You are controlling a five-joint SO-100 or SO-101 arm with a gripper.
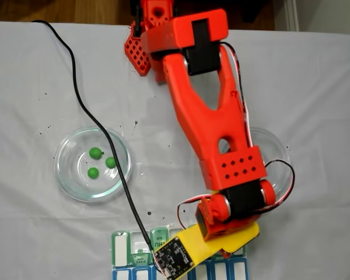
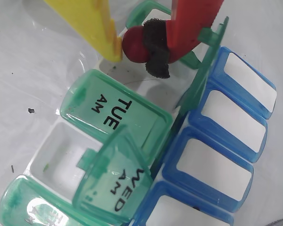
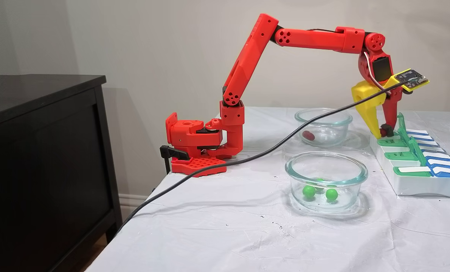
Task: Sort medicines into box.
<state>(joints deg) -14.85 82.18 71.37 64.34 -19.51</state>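
Your gripper (image 2: 127,47) is pinched on one shiny dark red ball (image 2: 134,44), right over an open white slot of the flat green-lidded pill box (image 2: 108,113), w/ lid up so it can drop in. Three green balls (image 1: 98,160) wait in a clear glass dish (image 1: 67,175).

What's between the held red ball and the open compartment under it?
Nothing, in the wrist view: the red ball, pinched by the gripper, hangs over the organizer's open white compartment with only air between.
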